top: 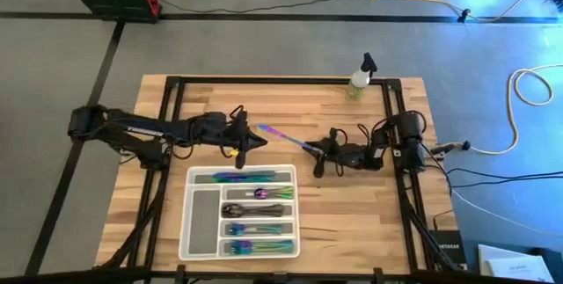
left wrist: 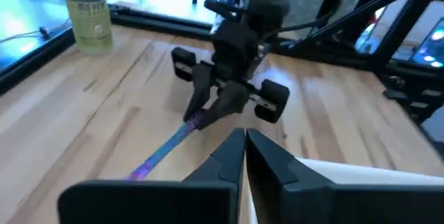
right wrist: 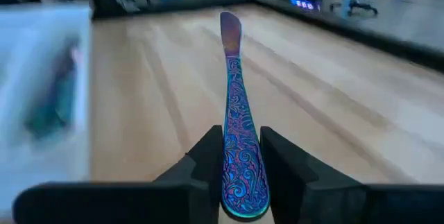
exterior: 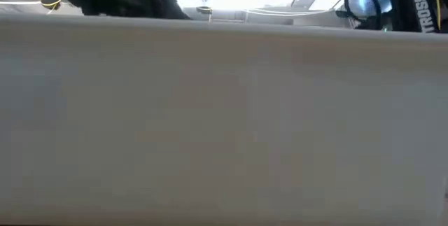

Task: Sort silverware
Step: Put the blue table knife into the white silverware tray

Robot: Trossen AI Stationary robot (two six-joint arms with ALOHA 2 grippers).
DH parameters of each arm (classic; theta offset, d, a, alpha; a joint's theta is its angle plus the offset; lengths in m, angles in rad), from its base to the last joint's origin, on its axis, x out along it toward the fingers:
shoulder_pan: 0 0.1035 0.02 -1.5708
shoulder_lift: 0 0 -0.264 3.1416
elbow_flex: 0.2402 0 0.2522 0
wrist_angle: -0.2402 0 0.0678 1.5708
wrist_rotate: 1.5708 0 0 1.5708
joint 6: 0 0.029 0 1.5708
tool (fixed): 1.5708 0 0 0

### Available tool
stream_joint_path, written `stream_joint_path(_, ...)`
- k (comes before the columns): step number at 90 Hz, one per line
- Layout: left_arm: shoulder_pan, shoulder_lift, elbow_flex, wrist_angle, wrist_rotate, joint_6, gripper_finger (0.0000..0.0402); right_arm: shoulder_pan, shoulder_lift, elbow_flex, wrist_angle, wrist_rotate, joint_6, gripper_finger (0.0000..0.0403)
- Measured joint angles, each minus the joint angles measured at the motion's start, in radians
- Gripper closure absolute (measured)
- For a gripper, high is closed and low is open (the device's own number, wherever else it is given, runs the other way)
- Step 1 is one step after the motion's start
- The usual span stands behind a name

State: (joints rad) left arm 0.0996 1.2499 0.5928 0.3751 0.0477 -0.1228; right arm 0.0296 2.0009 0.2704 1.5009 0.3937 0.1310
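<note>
Pale butcher-block planks make up the table we work over, with a spray bottle standing at its far edge and a white compartment tray lying toward the near side. Our right gripper is clamped on the handle of an iridescent knife, whose plain blade points out toward the left arm; holding it by the handle end leaves the rest free, which we judge suits either a handover or laying it lengthwise into a slot. Our left gripper waits just beside the blade tip with its fingers pressed together and nothing between them. Most of the silverware already lies in the tray's long compartments, so we judge the sorting nearly finished, this knife being the only loose piece we can see.
</note>
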Motion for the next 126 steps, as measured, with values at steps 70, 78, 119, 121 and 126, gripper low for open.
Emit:
stream_joint_path(70,-0.334,-0.45,0.002,-0.21,-0.147,0.18,0.0402,0.153,-0.042,0.75,-1.011,-0.227,-0.132,0.0343)
stream_joint_path(78,-0.371,-0.449,0.001,-0.224,-0.183,0.181,0.0402,0.144,-0.006,0.778,-1.005,-0.222,-0.119,0.0343)
stream_joint_path(119,-0.449,-0.449,0.001,-0.274,-0.326,0.202,0.0402,0.14,0.082,0.82,-1.003,-0.21,-0.053,0.032)
stream_joint_path(121,-0.449,-0.449,0.001,-0.275,-0.326,0.202,0.0402,0.14,0.082,0.82,-1.001,-0.208,-0.053,0.0313)
stream_joint_path(126,-0.449,-0.449,0.001,-0.279,-0.326,0.202,0.0402,0.14,0.082,0.82,-0.992,-0.206,-0.053,0.0297)
